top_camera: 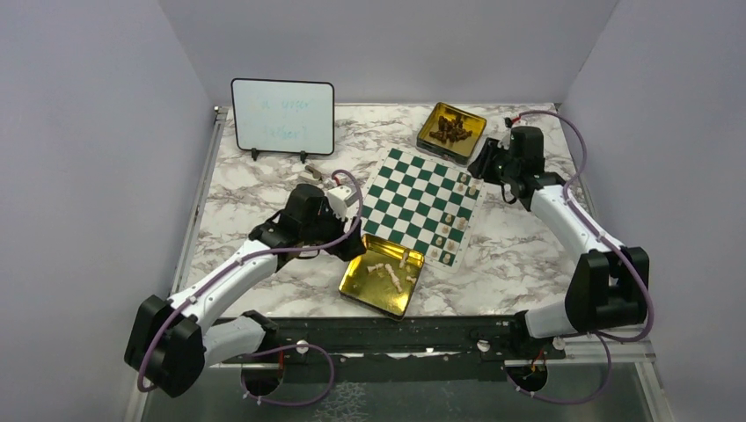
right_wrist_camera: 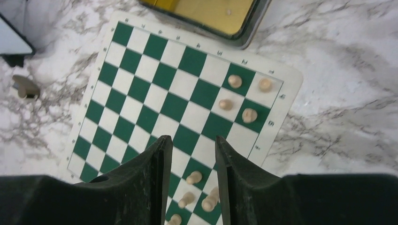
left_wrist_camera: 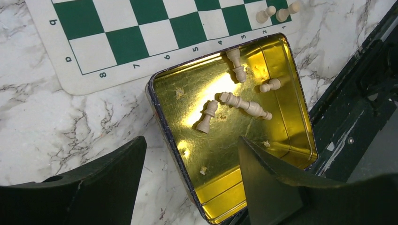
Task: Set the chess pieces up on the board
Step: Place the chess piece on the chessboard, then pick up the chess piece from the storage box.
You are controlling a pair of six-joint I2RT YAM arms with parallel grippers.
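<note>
The green and white board (top_camera: 413,200) lies at the table's centre. Several cream chess pieces (top_camera: 449,220) stand along its right edge. More cream pieces (left_wrist_camera: 244,104) lie flat in the near gold tin (top_camera: 356,286), one of them a piece (left_wrist_camera: 207,117) near its middle. My left gripper (left_wrist_camera: 192,159) hangs open and empty over the tin's (left_wrist_camera: 220,197) far-left part; from above it (top_camera: 350,239) is at the tin's left corner. My right gripper (right_wrist_camera: 192,143) is open and empty above the board (right_wrist_camera: 155,89), with standing pieces (right_wrist_camera: 194,177) below it and others (right_wrist_camera: 234,81) farther out. From above it (top_camera: 484,163) is at the board's far right corner.
A second gold tin (top_camera: 431,141) with dark pieces stands beyond the board; its edge shows in the right wrist view (right_wrist_camera: 244,40). A black-framed whiteboard (top_camera: 282,117) stands at the back left, a small brownish object (top_camera: 310,174) lies before it. Walls close in the table's sides.
</note>
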